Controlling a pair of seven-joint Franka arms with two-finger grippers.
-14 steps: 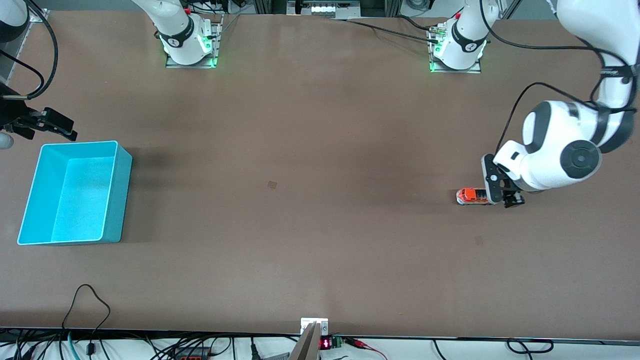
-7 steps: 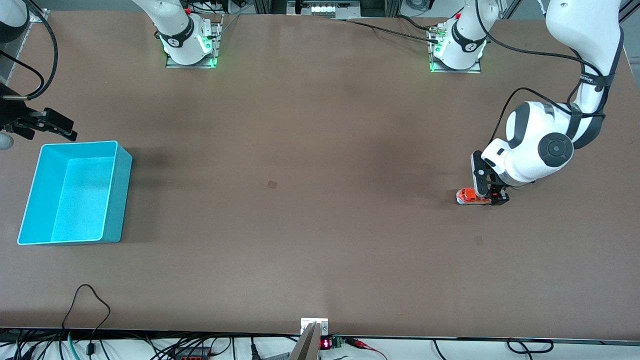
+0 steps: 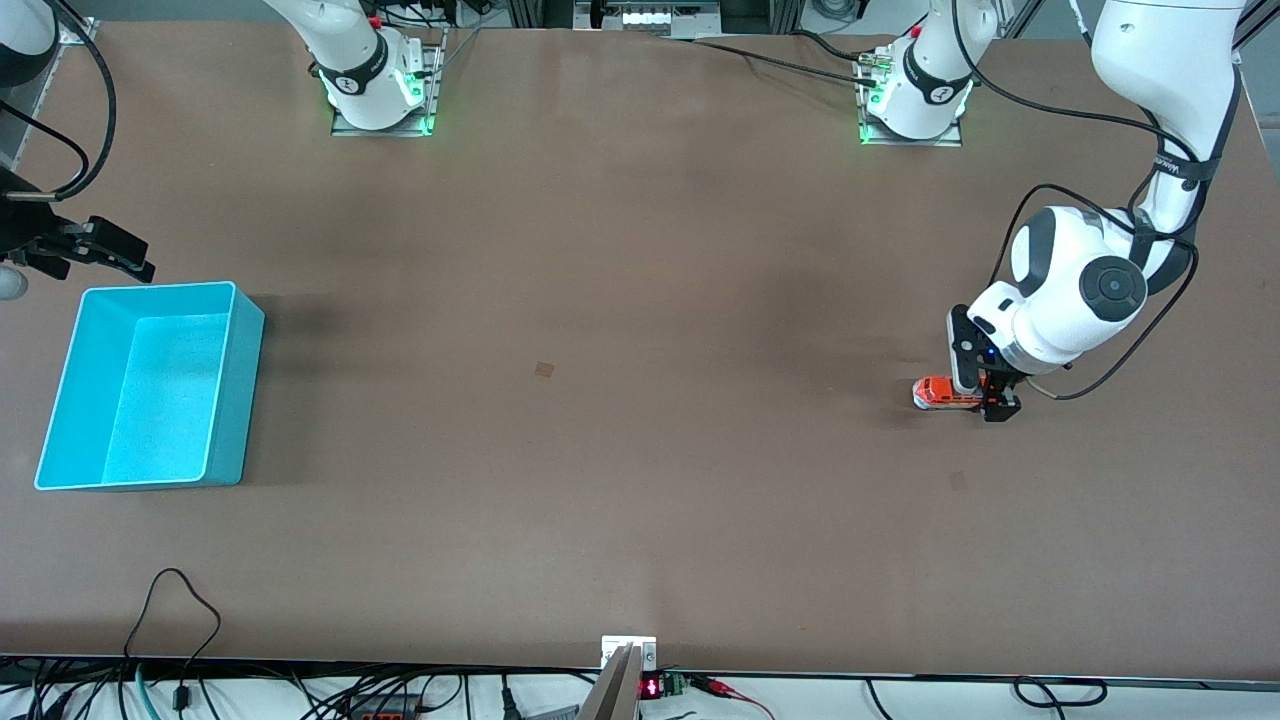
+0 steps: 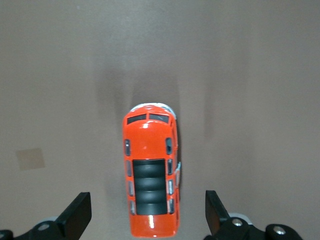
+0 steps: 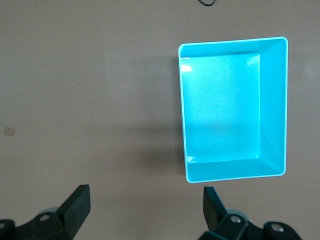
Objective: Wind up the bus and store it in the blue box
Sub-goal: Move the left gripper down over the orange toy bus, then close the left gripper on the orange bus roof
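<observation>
The small orange bus (image 3: 940, 393) stands on the brown table toward the left arm's end, its dark roof windows (image 4: 150, 181) facing up. My left gripper (image 3: 983, 391) is low over the bus's rear end and open. Its two fingers (image 4: 79, 212) stand either side of the bus (image 4: 150, 150) with a clear gap on each side, touching nothing. The blue box (image 3: 240, 400) sits empty at the right arm's end. My right gripper (image 3: 112, 251) waits open, high above the table beside the blue box (image 5: 273, 107), with nothing between its fingers (image 5: 75, 202).
A small tan patch (image 3: 544, 369) marks the table's middle and a darker one (image 3: 958, 481) lies nearer the front camera than the bus. Both arm bases (image 3: 378, 95) stand along the table's back edge. Cables (image 3: 170, 600) loop over the front edge.
The left arm has swung in and come down, so the open gripper now straddles the bus's rear end. The bus, the box and the right arm have not moved.
</observation>
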